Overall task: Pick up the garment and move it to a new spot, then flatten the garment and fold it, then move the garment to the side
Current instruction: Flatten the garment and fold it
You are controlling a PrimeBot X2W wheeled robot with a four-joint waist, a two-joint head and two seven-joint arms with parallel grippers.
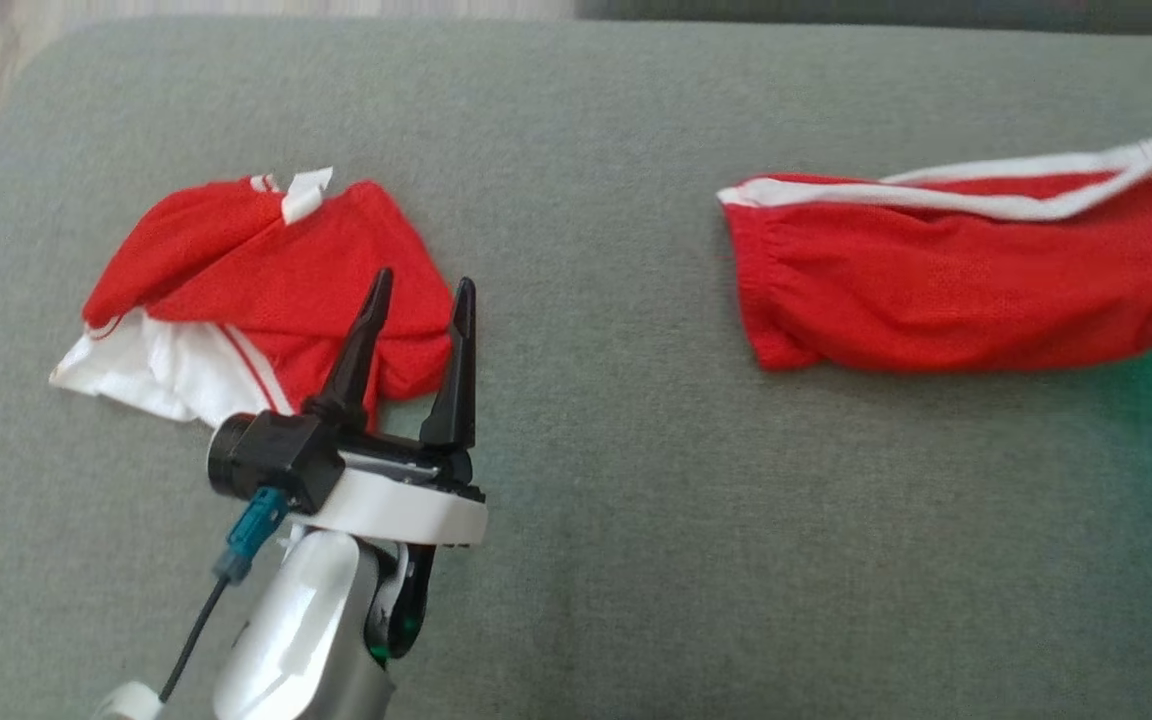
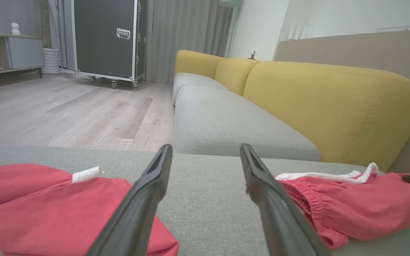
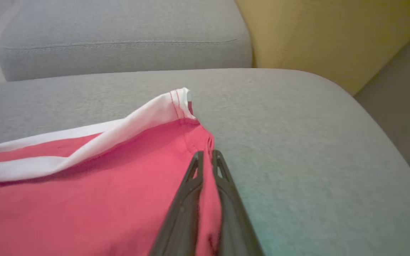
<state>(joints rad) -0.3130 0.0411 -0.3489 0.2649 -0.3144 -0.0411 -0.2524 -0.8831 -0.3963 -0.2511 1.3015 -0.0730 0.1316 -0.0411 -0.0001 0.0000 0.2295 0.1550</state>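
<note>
The right pincer (image 3: 207, 153) is pinched shut on the hem corner of the red garment (image 1: 936, 280), with a fold of red mesh caught between its fingers. That garment lies stretched out well to the right of the left pincer (image 1: 424, 280), its white-banded edge on the far side and its gathered waistband end facing the left pincer. Its other end runs out of the head view.

The left pincer stands wide and holds nothing. Its left finger overlaps the near right edge of a crumpled red-and-white garment (image 1: 286, 270); whether it touches the cloth I cannot tell.

Both pieces rest on a grey cushion (image 1: 616, 500). A broad bare strip of it lies between the left pincer and the held garment, and more bare fabric lies on the near side of the left pincer. Past the gripped corner the cushion runs bare to its rounded edge, with a faint green glow on the weave.

A small white tag (image 1: 306, 192) sticks up from the crumpled piece, beyond the left pincer and to its left; no writing on it can be read.

Ahead of the left pincer, beyond the cushion's far edge, stands a sofa with a grey seat (image 2: 226, 124) and yellow backrests (image 2: 333, 103). To their left are a pale wooden floor (image 2: 66, 113), a black wheeled case (image 2: 109, 39) and grey curtains (image 2: 187, 32).
</note>
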